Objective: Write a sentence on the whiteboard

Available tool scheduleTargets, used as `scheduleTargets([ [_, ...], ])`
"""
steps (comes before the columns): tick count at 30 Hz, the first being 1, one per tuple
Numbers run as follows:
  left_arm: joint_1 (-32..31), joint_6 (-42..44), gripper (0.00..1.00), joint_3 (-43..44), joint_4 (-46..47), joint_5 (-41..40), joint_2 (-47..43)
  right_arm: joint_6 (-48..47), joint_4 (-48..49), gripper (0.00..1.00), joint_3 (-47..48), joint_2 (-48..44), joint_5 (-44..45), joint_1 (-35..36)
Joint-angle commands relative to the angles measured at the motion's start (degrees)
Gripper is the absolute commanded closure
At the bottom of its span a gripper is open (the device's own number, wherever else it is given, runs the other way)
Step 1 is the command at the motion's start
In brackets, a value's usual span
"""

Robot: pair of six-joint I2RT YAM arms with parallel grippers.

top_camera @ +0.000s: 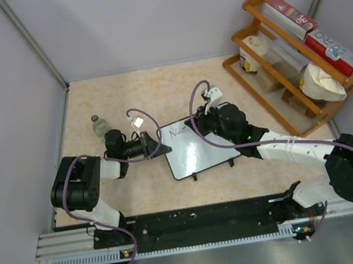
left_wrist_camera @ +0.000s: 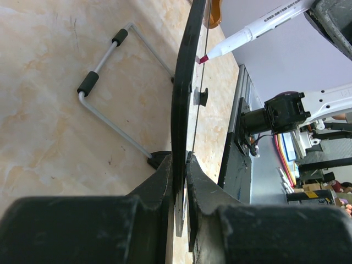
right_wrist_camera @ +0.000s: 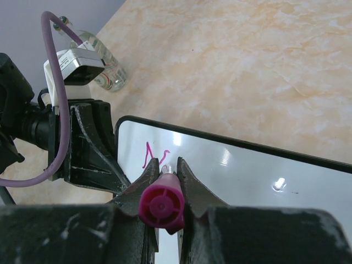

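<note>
Right gripper (right_wrist_camera: pixel 168 165) clamped on the marker (right_wrist_camera: pixel 161 206), writing barely begun
Its jaws pinch the pink marker's barrel, tip close against the whiteboard (right_wrist_camera: pixel 247 176) beside the sentence (right_wrist_camera: pixel 154 155), so far one N-like stroke near the board's top left corner. The left gripper (left_wrist_camera: pixel 179 159) clamps the board's left edge, midway on the table (top_camera: pixel 140 197) between the arms. Judged best: light, even tip pressure, small strokes rightward, left arm firm so the board cannot slide

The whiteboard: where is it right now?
Top view: the whiteboard sits mid-table, left edge clamped by the left gripper, right gripper over its far edge.
</note>
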Motion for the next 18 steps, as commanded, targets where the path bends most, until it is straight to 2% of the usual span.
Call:
scheduleTargets([
  [1,-0.01,0.93,1.0,-0.65,0.65,-0.53,0.59,-0.98,-1.26,1.0,1.71,-0.14,3.24,-1.29],
  [18,0.07,0.93,1.0,-0.64,0.65,-0.53,0.51,-0.89,-1.7,1.0,2.86,-0.4,4.46,-1.2],
])
